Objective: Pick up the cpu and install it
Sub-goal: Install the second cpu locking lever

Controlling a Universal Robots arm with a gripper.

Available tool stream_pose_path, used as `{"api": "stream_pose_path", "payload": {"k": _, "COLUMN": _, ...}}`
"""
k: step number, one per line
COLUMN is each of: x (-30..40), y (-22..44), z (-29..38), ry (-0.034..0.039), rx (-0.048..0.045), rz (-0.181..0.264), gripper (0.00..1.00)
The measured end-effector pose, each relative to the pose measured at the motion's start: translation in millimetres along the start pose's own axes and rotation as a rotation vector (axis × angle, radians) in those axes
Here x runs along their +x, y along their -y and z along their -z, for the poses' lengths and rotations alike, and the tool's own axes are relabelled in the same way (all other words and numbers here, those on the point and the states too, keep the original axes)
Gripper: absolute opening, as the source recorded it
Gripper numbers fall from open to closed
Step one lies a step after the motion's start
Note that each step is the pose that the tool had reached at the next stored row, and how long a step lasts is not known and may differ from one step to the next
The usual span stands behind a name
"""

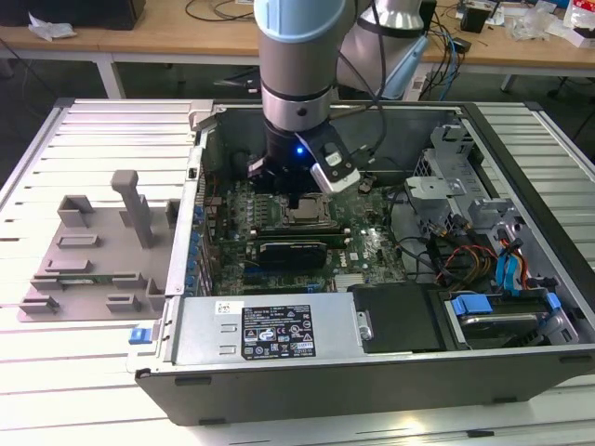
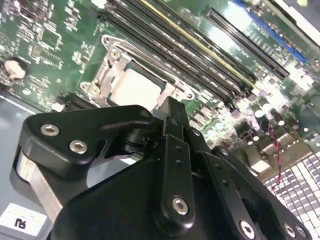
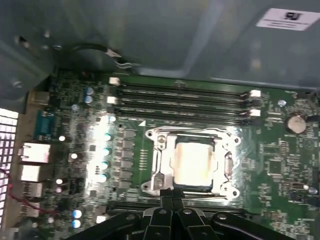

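Gripper sits just above the edge of the CPU socket, fingers pinched together w/ nothing between them as far as the wrist views show. The cpu lies flat inside the socket frame, pale silvery top up, in both wrist views; looks seated, but whether it's fully down in the recess I can't tell. Risk from here, my read: fingertips are v. close to the frame edge and the chip, so any sideways drift could nudge the chip askew or scrape the socket underneath, bending contacts. A chip sitting slightly cocked would also get stressed if anything presses on it. RAM slots run just beside the socket, so a wide swing of the arm could clip them. In the exterior view the arm reaches down into the open computer case, w/ loose cables near the exterior view's right, a snag hazard. Grey plastic tray sits outside the case, well apart.
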State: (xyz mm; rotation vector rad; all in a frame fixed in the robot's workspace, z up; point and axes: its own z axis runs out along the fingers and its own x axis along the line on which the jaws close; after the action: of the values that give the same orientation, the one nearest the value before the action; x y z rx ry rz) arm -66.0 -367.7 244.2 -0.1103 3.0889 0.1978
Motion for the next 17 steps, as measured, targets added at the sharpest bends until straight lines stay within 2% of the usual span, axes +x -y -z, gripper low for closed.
{"api": "stream_pose_path", "payload": {"k": 2, "x": -11.4, "y": 1.0, "z": -0.5, "ry": -0.0038, "rx": -0.0003, "rz": -0.001, "gripper": 0.11}}
{"api": "stream_pose_path", "payload": {"k": 3, "x": -14.2, "y": -0.1, "z": -0.8, "ry": -0.0039, "rx": -0.0002, "rz": -0.001, "gripper": 0.11}}
{"api": "stream_pose_path", "payload": {"k": 5, "x": -16.1, "y": -5.2, "z": -1.6, "ry": -0.0038, "rx": -0.0003, "rz": -0.001, "gripper": 0.11}}
{"api": "stream_pose_path", "payload": {"k": 6, "x": -17.4, "y": -11.5, "z": -2.5, "ry": -0.0037, "rx": -0.0002, "rz": -0.001, "gripper": 0.11}}
{"api": "stream_pose_path", "payload": {"k": 7, "x": -18.5, "y": -17.4, "z": -3.3, "ry": -0.0052, "rx": 0.0101, "rz": -0.001, "gripper": 0.11}}
{"api": "stream_pose_path", "payload": {"k": 9, "x": -20.0, "y": -18.6, "z": -3.5, "ry": -0.0236, "rx": 0.0845, "rz": 0.0, "gripper": 0.11}}
{"api": "stream_pose_path", "payload": {"k": 10, "x": -21.5, "y": -20.7, "z": -3.9, "ry": -0.0244, "rx": 0.0888, "rz": 0.0, "gripper": 0.11}}
{"api": "stream_pose_path", "payload": {"k": 11, "x": -28.8, "y": -20.5, "z": -4.3, "ry": -0.0257, "rx": 0.0886, "rz": 0.0, "gripper": 0.11}}
{"api": "stream_pose_path", "payload": {"k": 12, "x": -31.4, "y": -22.5, "z": -4.7, "ry": -0.0263, "rx": 0.0892, "rz": 0.0, "gripper": 0.11}}
{"api": "stream_pose_path", "payload": {"k": 14, "x": -32.0, "y": -30.6, "z": -5.7, "ry": -0.0265, "rx": 0.0906, "rz": 0.0, "gripper": 0.11}}
{"api": "stream_pose_path", "payload": {"k": 17, "x": -32.3, "y": -31.4, "z": 0.0, "ry": -0.0264, "rx": 0.0904, "rz": 0.0, "gripper": 0.11}}
